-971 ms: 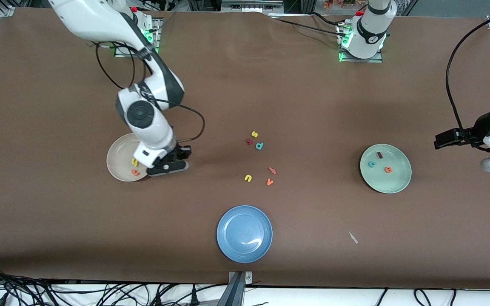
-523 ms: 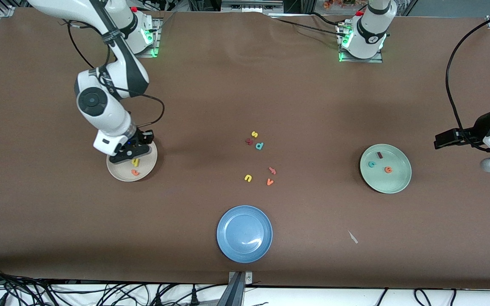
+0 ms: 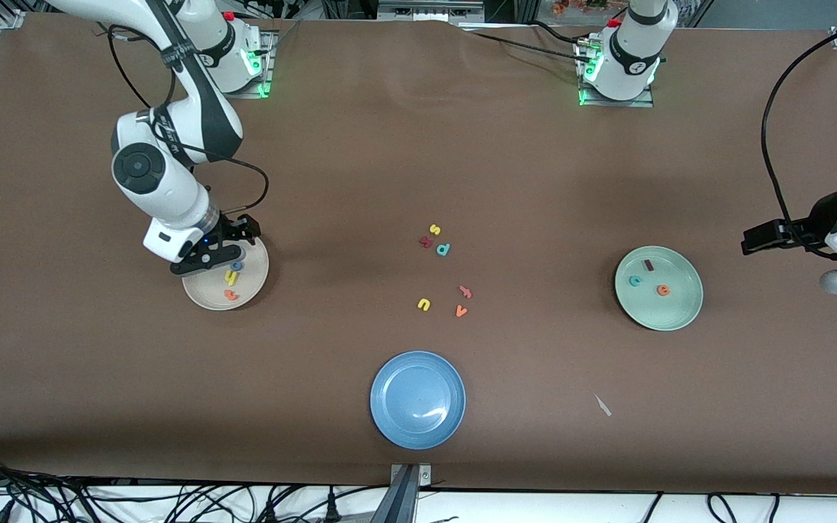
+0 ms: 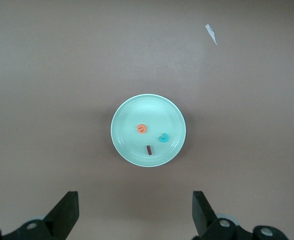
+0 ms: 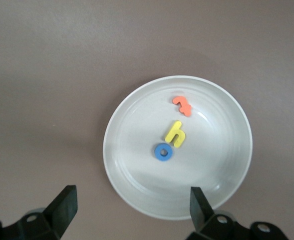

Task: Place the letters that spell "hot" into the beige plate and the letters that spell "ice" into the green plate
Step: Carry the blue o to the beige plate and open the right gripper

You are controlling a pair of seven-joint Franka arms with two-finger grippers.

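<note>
Right gripper [image 3: 209,256]: over the beige plate's edge nearest its own arm's base, fingers [image 5: 62,207] spread wide, nothing between them, touching nothing.

Beige plate [image 3: 255,280]: on the table toward the right arm's end. Holds three letters — blue o [image 5: 162,152], yellow h [image 5: 175,134] touching the o, orange t [image 5: 182,105] a little apart from the h. In the front view the t lies nearest the camera, then the h, then the o.

Left gripper [image 4: 135,212]: waiting in the air at the left arm's end of the table, looking down on the green plate; fingers [image 4: 67,212] parted wide, empty.

Green plate [image 3: 680,312]: toward the left arm's end. Holds teal c [image 3: 635,280], dark red i [image 3: 649,266] and orange e [image 3: 663,290], each apart from the others.

Loose letters, mid-table between the two plates — yellow s [image 3: 434,229], teal d [image 3: 443,249], a dark red letter [image 3: 426,242] beside the d; nearer the camera, yellow u [image 3: 423,304], orange v [image 3: 461,311] and a salmon letter [image 3: 465,292].

Blue plate [image 3: 389,428]: nearest the camera, nothing in it.
</note>
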